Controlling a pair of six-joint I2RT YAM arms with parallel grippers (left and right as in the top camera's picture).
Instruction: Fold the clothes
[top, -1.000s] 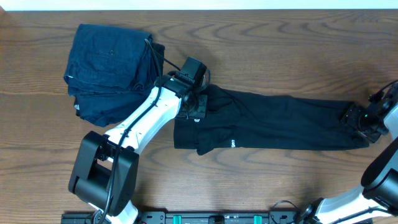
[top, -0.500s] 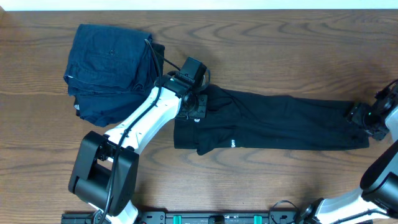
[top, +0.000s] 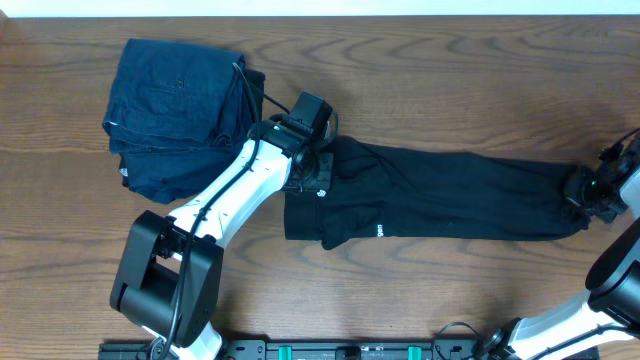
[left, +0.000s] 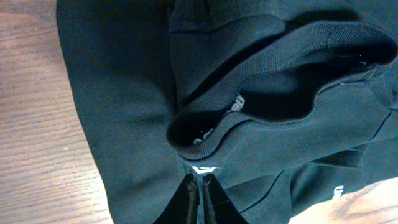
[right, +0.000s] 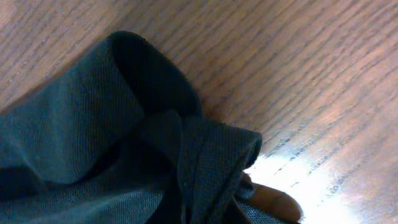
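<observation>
The clothes (top: 450, 195), a black T-shirt, lie stretched out left to right across the middle of the table. My left gripper (top: 318, 178) is shut above the fabric at the collar end. In the left wrist view its fingertips (left: 200, 186) hover over the cloth just below a small white logo (left: 206, 169) and the open neckband. My right gripper (top: 585, 195) is at the far right end of the shirt. The right wrist view shows a bunched fold of the black fabric (right: 205, 162) pinched in the right gripper (right: 217, 208).
A folded dark blue denim-like stack (top: 175, 110) lies at the back left, right beside the left arm. The left arm's base (top: 165, 270) stands at the front left. Bare wood table (top: 460, 90) surrounds the shirt.
My right gripper has shut on the shirt's right end and shifted right, pulling the shirt along. The shirt's left edge slid slightly right. The left gripper stayed shut in place.
</observation>
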